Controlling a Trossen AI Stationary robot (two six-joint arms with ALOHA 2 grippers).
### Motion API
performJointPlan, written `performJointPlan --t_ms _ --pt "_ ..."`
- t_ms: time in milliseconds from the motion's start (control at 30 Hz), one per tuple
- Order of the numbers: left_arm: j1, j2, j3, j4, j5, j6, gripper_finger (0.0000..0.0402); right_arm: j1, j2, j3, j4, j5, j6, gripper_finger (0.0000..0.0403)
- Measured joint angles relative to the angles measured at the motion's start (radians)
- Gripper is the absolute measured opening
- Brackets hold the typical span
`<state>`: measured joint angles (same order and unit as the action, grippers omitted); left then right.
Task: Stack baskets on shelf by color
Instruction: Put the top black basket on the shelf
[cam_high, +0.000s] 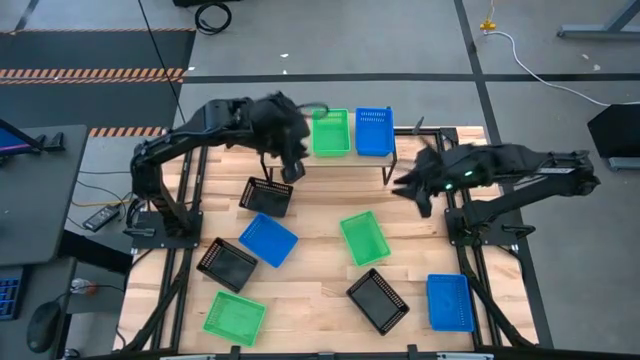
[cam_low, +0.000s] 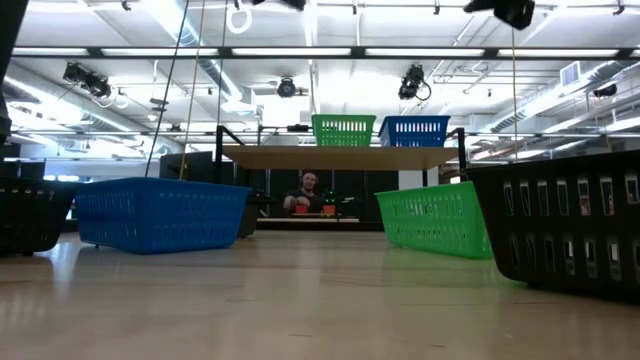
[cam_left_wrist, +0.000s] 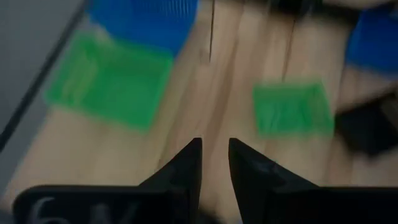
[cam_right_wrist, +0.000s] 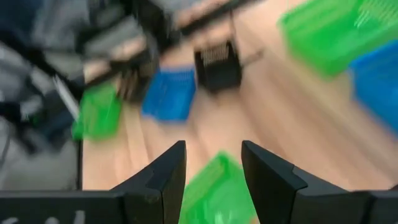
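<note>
The shelf (cam_high: 400, 160) stands at the table's far edge and carries a green basket (cam_high: 331, 133) and a blue basket (cam_high: 374, 130) side by side, also seen as green basket (cam_low: 343, 129) and blue basket (cam_low: 415, 130). Seven more baskets rest flat on the table. My left gripper (cam_high: 291, 168) hovers by the shelf's left end, just beyond a black basket (cam_high: 267, 196); its fingers (cam_left_wrist: 214, 163) are slightly open and empty. My right gripper (cam_high: 408, 186) hangs in front of the shelf's right end, open (cam_right_wrist: 213, 167) and empty, beyond a green basket (cam_right_wrist: 214, 190).
On the table lie a blue basket (cam_high: 268, 240), a black basket (cam_high: 227, 264), a green basket (cam_high: 235, 315), a green basket (cam_high: 363, 237), a black basket (cam_high: 378, 300) and a blue basket (cam_high: 448, 300). A person (cam_low: 310, 193) sits far behind the shelf.
</note>
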<state>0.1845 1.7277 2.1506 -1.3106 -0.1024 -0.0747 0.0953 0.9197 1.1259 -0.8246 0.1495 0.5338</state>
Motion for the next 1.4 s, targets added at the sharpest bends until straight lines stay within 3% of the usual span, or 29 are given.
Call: performJointPlan --t_ms 233,500,633,800,933,1033,1133,1267,1400 --pt "-0.091 0.003 0.0 -0.249 -0.077 -0.103 0.0074 0.021 0.111 0.0 -0.05 -0.079 0.013 0.0161" --pt "-0.208 -0.002 0.0 -0.259 -0.068 -0.298 0.0079 -0.043 0.107 0.0 0.279 -0.054 -0.018 0.0161" --pt "-0.272 0.0 0.0 -0.26 -0.065 -0.462 0.0083 -0.067 0.101 0.0 0.303 -0.085 -0.014 0.0161" --pt "-0.326 0.001 0.0 -0.26 -0.023 -0.827 0.0102 -0.053 0.105 0.0 0.199 -0.209 0.048 0.0161" --pt "-0.392 0.027 -0.001 -0.259 -0.048 -0.92 0.0125 -0.038 0.109 0.0 0.159 -0.266 0.074 0.0161" --pt "-0.438 0.038 -0.08 -0.259 -0.065 -0.979 0.0145 -0.032 0.108 0.0 0.146 -0.27 0.062 0.0161" --pt "-0.442 0.039 -0.236 -0.263 -0.068 -1.03 0.0164 -0.032 0.108 0.0 0.15 -0.271 0.098 0.0162" --pt "-0.398 0.041 -0.407 -0.244 -0.039 -1.125 0.0185 -0.019 0.103 0.0 0.135 -0.27 0.127 0.0162" --pt "-0.326 0.041 -0.488 -0.187 -0.005 -1.194 0.02 -0.01 0.1 0.0 0.089 -0.251 0.146 0.0162"
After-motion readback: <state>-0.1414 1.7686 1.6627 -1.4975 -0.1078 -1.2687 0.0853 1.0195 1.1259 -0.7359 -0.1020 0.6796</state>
